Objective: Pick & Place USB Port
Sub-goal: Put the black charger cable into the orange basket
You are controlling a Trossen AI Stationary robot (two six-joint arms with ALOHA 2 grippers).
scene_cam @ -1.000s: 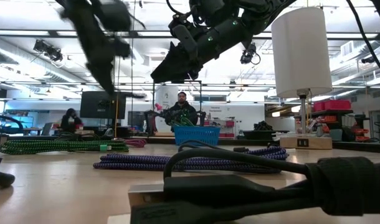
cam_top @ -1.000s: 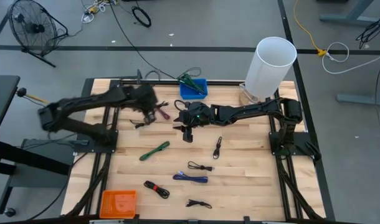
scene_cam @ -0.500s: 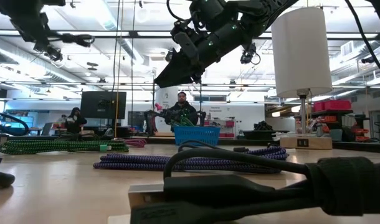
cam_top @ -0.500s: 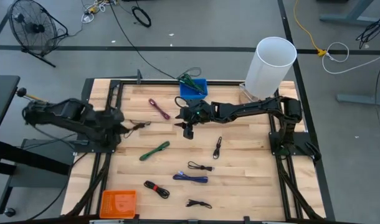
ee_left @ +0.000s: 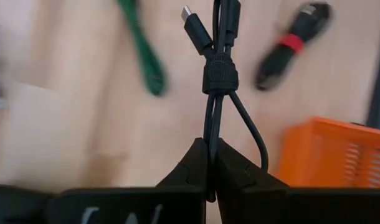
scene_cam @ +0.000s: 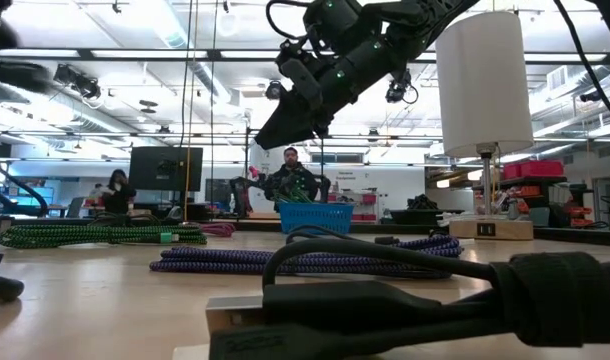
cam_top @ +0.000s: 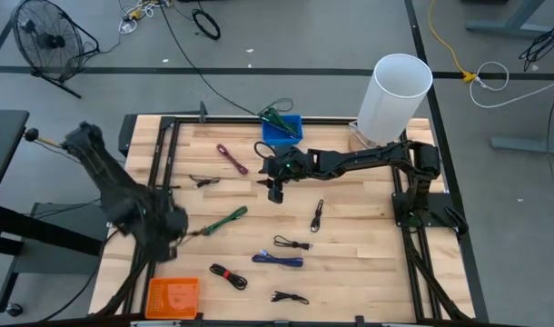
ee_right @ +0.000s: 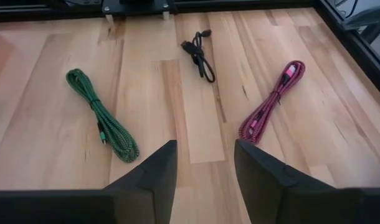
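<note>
Left gripper (ee_left: 210, 163) clamped on a bundled black USB cable (ee_left: 218, 68), hanging above the table near the orange bin (ee_left: 330, 158) and green cable (cam_top: 227, 219). Right gripper (ee_right: 204, 163) fingers apart, empty, hovering mid-table near the blue basket (cam_top: 282, 130).

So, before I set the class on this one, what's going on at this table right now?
The left gripper is shut on a bundled black USB cable, held above the table near the orange bin. The right gripper is open and empty, over the table's middle near the blue basket. Other bundled cables lie on the table, among them a green one.
</note>
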